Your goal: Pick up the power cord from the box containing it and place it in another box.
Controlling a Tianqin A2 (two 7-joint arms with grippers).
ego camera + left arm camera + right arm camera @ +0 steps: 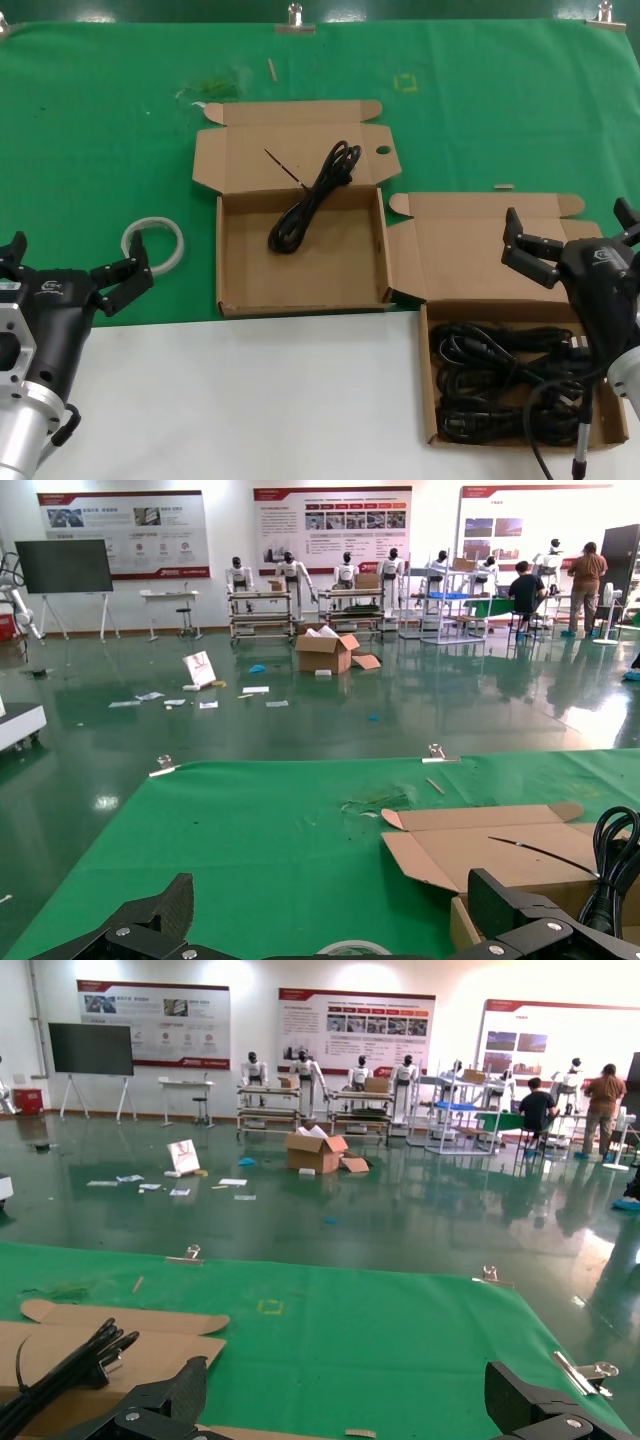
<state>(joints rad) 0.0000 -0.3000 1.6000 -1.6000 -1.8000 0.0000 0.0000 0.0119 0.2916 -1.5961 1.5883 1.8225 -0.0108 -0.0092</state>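
Well, both my claws hover with nothing in them. My left claw (70,262) hangs near the surface's (100,120) left edge with its fingers spread apart. My right claw (575,235) hangs near the right edge, fingers also wide apart, above the lid of another box (428,380).

The power cord (312,198) lies in the box containing it (300,300), which sits about midway between the left and right edges. The cord is one long narrow bundle set on a slant. Its near end rests on the box floor and its far end runs up over the hinge onto the open lid, close to the round hole (383,150) in the side flap. A thin tie end (283,165) sticks out sideways across the lid.

I judge the bundle light and limp: soft cable that will sag on both sides of whatever point I pinch, with smooth, fairly slippery jacketing. The middle of the bundle, where all the loops run tight together, looks like the best place to close on. A hold at either end would probably catch only a loop or two.

Another box sits by the near right corner and already holds a heap of similar black cords (505,375) that covers most of its floor. A white tape ring (153,245) lies on the green cloth near my left claw.
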